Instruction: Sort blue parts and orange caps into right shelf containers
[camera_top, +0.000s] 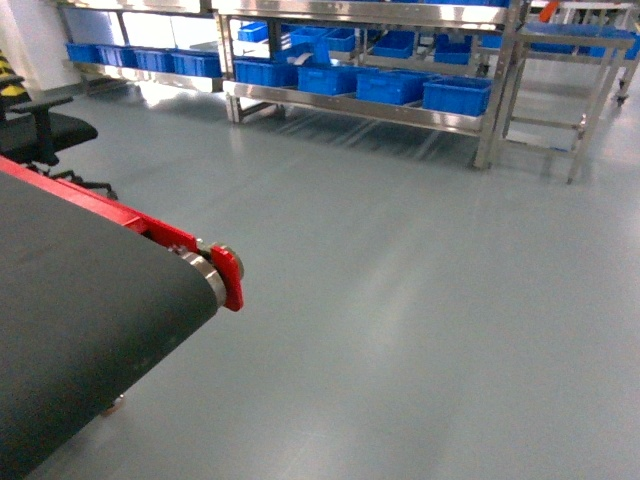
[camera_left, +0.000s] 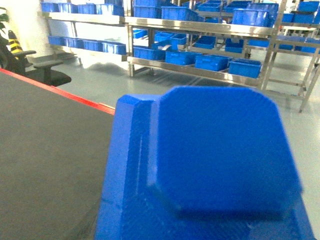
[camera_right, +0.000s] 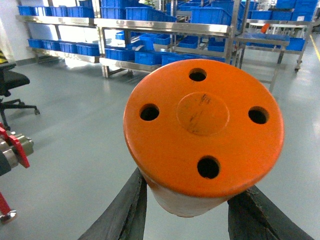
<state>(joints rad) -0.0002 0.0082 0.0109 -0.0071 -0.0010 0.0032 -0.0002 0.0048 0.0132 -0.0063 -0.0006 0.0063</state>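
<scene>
Grey floor (camera_top: 400, 300) stretches to the steel shelf (camera_top: 350, 105).

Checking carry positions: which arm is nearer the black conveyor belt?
Left: its blue plastic part sits right beside the black conveyor belt; the right claw, gripping a round orange cap, is over grey floor.

A dark flat conveyor belt with a red side frame (camera_top: 90, 300) fills seven to nine o'clock. At twelve, well behind it, a multi-tier stainless-steel shelf (camera_top: 350, 105) holds rectangular blue plastic bins (camera_top: 456, 95). A black office chair (camera_top: 45, 135) sits at ten.
</scene>
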